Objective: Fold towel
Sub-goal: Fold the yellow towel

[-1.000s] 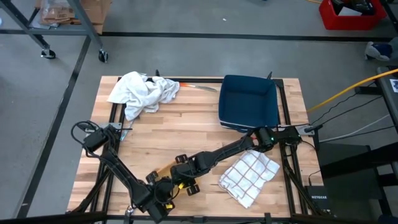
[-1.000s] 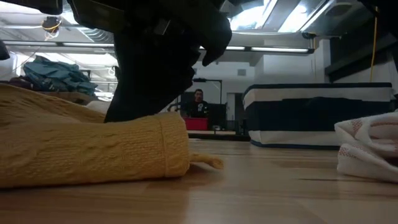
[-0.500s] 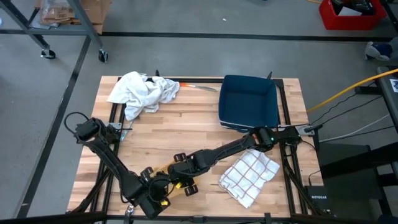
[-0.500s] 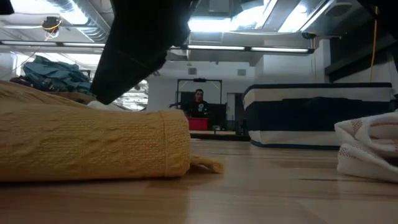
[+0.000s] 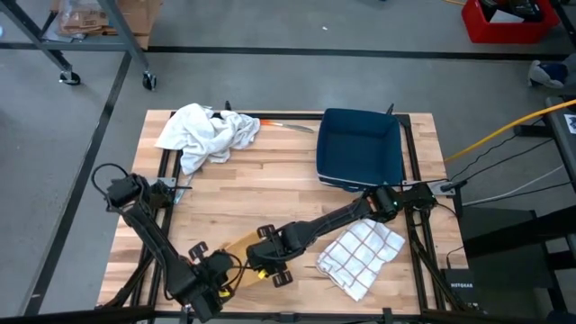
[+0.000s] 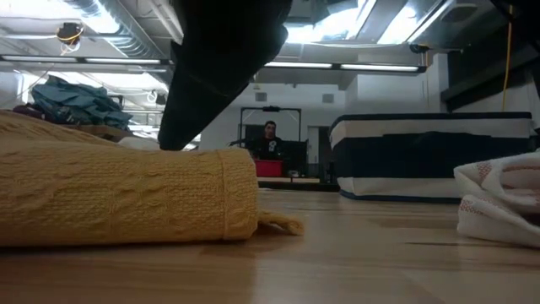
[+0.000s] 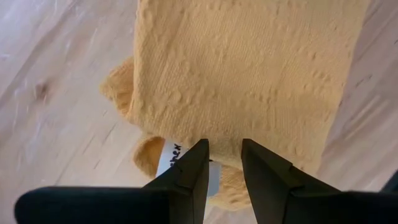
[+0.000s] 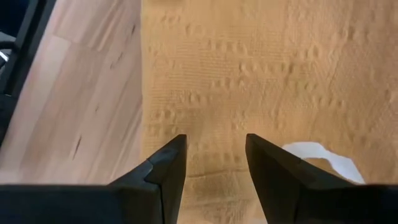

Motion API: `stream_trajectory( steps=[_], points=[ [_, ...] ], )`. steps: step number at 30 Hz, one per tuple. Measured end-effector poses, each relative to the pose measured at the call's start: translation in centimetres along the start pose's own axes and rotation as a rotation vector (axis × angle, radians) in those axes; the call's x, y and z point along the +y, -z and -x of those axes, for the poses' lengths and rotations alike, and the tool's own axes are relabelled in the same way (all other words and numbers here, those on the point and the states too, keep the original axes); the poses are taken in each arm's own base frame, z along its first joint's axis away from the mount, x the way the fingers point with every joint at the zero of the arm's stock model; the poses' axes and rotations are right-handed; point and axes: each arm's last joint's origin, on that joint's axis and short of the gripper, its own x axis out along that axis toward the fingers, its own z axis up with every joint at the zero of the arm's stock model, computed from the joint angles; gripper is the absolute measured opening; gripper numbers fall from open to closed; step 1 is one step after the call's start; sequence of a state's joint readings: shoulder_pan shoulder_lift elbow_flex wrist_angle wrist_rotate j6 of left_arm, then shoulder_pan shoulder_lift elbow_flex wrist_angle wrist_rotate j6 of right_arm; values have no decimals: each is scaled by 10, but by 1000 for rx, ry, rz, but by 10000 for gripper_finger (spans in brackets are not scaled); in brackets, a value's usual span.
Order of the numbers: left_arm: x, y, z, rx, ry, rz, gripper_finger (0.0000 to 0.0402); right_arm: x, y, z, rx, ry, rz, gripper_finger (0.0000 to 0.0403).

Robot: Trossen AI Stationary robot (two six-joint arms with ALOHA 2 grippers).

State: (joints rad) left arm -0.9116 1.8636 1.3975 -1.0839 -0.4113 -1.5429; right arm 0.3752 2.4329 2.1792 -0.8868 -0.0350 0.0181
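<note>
The yellow knitted towel [image 5: 238, 244] lies folded flat near the front edge of the wooden counter [image 5: 270, 193], and everything below is placed from it.

To the left of the towel, the left claw [image 5: 209, 273] sits low at the counter's front, its arm rising from a base farther left. In its wrist view its two dark fingers [image 7: 189, 174] stand narrowly apart with nothing between them, poised above the towel's edge, where a small white label [image 7: 169, 155] peeks out from under the fold. Whether the tips touch the cloth cannot be told.

Far behind the towel, toward the back left corner, a crumpled white cloth [image 5: 205, 133] lies in a heap.

The towel itself shows a ribbed knit in the low view [image 6: 118, 198], its layers stacked and a small corner tag sticking out on the wood.

Just right of the towel, the right claw [image 5: 268, 259] hangs over its near end, the arm stretching away to the right. Its fingers [image 8: 163, 168] are spread moderately wide and empty, above the knit, with a white patch [image 8: 317, 155] showing beyond one tip.

Farther right of the towel lies a folded white checked cloth [image 5: 360, 252], and behind that, toward the back, a dark blue bin [image 5: 360, 148]. In the low view a person [image 6: 270, 139] stands in the room beyond.
</note>
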Motion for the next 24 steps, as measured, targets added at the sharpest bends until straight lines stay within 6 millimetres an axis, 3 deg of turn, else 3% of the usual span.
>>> stream_trajectory(
  steps=[13,24],
  points=[
    [-8,12,-27,-14,-78,-36,88,-4,-2,0,-22,104,-2,170],
    [-12,22,-46,-22,-134,-66,88,-5,4,-31,8,97,-2,170]
  ],
)
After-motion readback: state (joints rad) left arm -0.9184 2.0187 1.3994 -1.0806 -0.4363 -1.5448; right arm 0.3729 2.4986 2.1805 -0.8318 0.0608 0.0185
